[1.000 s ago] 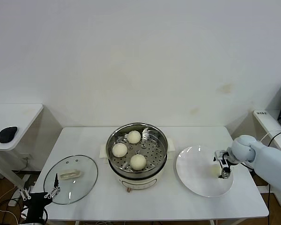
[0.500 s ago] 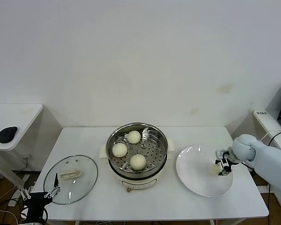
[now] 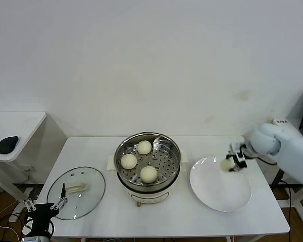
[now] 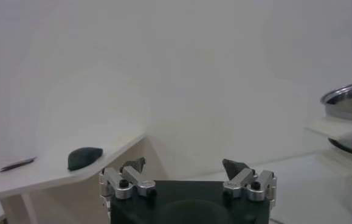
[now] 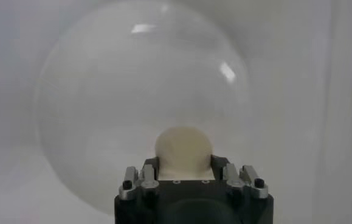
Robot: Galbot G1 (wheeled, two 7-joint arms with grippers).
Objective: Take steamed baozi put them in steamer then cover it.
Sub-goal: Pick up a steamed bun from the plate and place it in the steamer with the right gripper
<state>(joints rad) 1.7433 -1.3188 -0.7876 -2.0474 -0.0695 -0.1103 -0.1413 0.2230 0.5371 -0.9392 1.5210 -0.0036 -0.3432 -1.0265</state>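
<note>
White wall behind, white table [image 3: 91,151] in front of you. At the left, the glass lid [image 3: 76,192] lies flat on the table, off the pot. Your left gripper [image 3: 44,206] waits well above the table by the lid's near edge, fingers spread wide and holding nothing. In the middle sits the steamer [image 3: 147,164] with three buns [image 3: 149,173] on its tray. To the right is the white plate [image 3: 220,190], with no buns left on it. Your right gripper [image 3: 231,164] is up above the plate's far edge, closed around the last bun [image 5: 183,150]. So I think three buns are done. You have one more to drop in, then the lid goes on.
</note>
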